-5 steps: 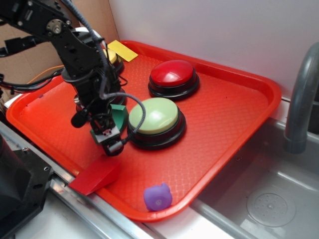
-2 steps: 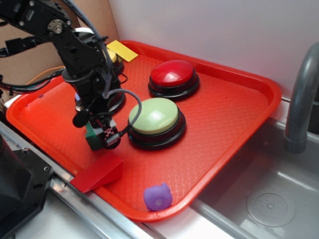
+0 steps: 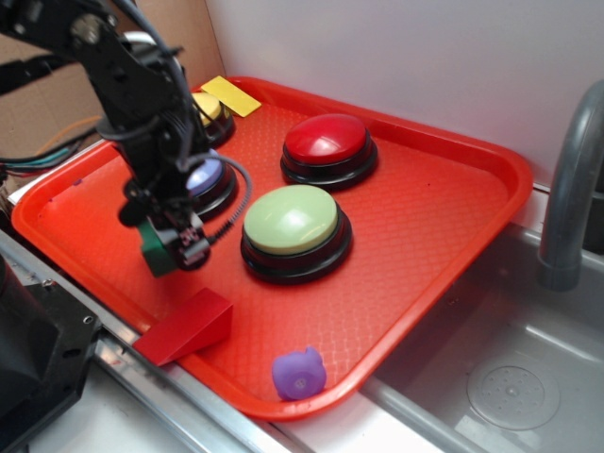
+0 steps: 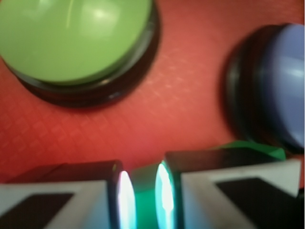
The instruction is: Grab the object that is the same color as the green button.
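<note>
Nearest the lens in the wrist view, jaws clenched on the dark green block, only a thin sliver of it showing between the two pads, with a further green corner poking out behind the right pad at lower right of the frame. Grip looks narrow and off-centre: risk of the block pivoting or slipping out under any quick swing. In the exterior view, gripper at centre left of the frame, block apparently lifted clear of the red tray, though exact clearance hard to judge. Directly below and slightly toward the bottom edge, the red wedge; a dropped block could land against it or skid off the tray's near rim. A little farther in, the green button at frame centre and the blue button just behind the arm, both near enough for a low sideways move to clip a dome or press it. Purple toy at the bottom, red button and yellow button toward the top, well apart and unlikely to interfere.
</note>
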Tool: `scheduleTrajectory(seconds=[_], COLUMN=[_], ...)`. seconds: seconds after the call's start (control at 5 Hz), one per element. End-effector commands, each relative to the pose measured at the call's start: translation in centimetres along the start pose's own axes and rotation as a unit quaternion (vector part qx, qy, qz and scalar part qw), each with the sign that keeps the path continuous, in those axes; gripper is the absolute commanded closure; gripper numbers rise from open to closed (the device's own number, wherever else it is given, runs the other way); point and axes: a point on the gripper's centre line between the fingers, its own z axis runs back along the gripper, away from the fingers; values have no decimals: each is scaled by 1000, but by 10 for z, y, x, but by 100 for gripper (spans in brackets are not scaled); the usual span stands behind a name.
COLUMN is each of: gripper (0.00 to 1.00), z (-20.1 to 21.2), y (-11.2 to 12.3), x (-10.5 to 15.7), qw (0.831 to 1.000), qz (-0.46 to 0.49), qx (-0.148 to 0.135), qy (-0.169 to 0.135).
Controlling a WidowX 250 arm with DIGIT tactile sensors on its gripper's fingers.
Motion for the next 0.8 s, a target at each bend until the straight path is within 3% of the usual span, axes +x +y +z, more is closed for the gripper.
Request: scheduleTrajectory(seconds=[0.0,0.2,0.6], gripper=[100,100,100], z=[77,111,140], y=[26,44,67], x=[16,17,12], qw=[995,992,993], qz=[101,124,119], qx=[1,-13,-10], qy=[-2,-1,-1])
